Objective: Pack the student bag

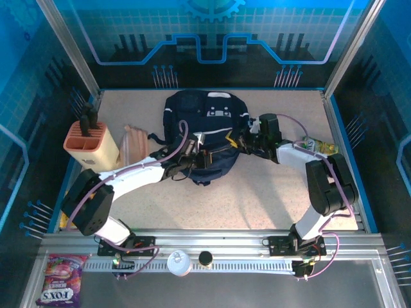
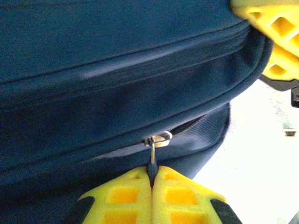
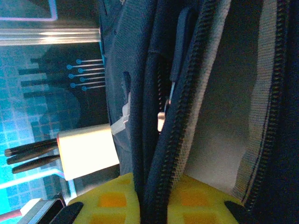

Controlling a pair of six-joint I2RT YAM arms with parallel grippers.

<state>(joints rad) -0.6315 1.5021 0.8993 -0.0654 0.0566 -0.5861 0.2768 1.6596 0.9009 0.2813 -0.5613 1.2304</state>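
Zipper [image 2: 158, 139] seemingly in left end effector [image 2: 152, 175].

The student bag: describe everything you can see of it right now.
The student bag is dark navy woven fabric with thin white stripes, black straps and a grey-white patch near its top. It lies flat mid-table. The left gripper is shut on a metal zipper pull at its near edge; the right gripper pinches a zippered opening edge, showing pale lining.

Robot lab: aluminium-framed blue enclosure [image 1: 212, 32]
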